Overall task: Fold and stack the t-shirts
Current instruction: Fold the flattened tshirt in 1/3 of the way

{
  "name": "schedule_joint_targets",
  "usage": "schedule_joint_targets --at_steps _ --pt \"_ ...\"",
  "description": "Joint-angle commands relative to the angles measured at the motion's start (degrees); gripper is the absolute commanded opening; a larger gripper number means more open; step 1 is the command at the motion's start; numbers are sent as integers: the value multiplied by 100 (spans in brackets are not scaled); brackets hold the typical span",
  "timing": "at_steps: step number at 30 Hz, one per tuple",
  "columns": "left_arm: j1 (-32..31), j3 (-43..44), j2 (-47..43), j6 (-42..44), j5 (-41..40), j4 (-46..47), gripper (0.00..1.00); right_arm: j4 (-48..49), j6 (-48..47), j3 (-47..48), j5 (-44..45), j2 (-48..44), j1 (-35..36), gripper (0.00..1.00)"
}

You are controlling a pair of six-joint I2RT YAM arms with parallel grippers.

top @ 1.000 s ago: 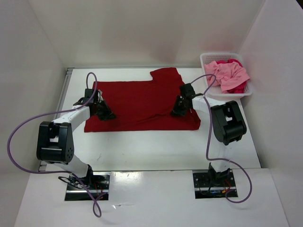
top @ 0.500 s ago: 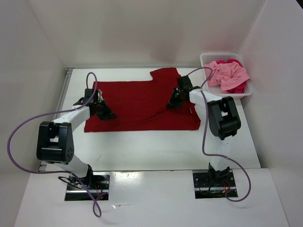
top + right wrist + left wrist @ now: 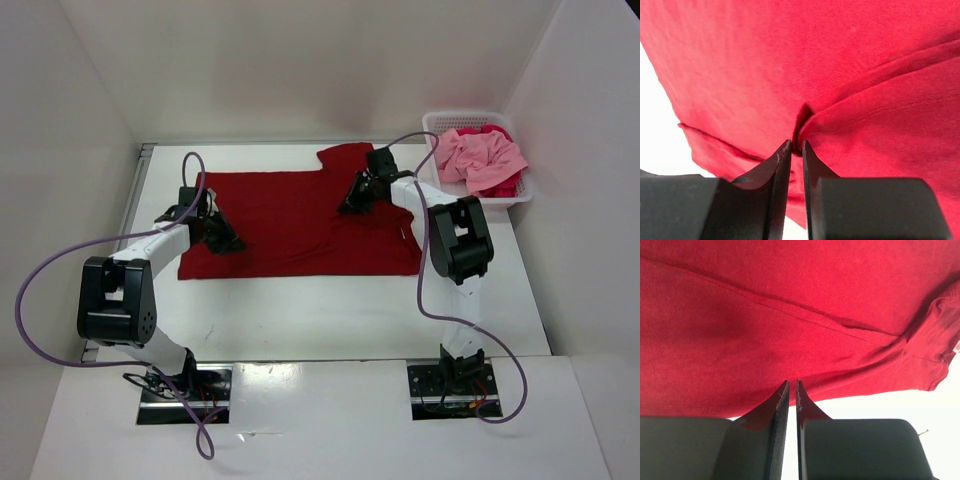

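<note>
Shirt (image 3: 850, 65) pinched in right claw (image 3: 796, 145), seemingly

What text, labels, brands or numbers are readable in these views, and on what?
None: no readable text in any view.
Dark red t-shirt: plain cloth, no print or logo visible.
White basket: no label visible.
Pink shirts in the basket: crumpled, no print visible.

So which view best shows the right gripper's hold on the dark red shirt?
The right wrist view: the right gripper has its tips nearly together, and the dark red shirt puckers into a fold at them. The top view shows only the gripper on the shirt near its collar; the left wrist view misses it.
</note>
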Motion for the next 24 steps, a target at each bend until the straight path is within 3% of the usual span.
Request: schedule_joint_targets --at_steps 1,8,11,13,15,16,18,24 --pt "9 240 20 32 70 27 16 274 194 358 -167 6 81 20" --pt "9 416 -33 -20 -44 27 16 380 300 359 -185 -195 81 20" --pt "9 416 -94 -20 -97 27 16 380 300 122 -185 -371 81 35" --pt "9 469 -146 -20 -28 27 17 380 230 -115 -124 -670 134 35" --pt "-175 469 -147 50 -27 -25 18 380 177 -686 70 -959 186 24" --pt "-263 417 -147 50 -27 -25 18 380 125 -906 140 -1248 186 12" --pt "-500 268 -95 50 -176 -25 18 450 72 -1556 360 -1609 300 3" --pt "-571 73 230 -12 -229 177 18 398 -113 -2375 756 -1743 476 1"
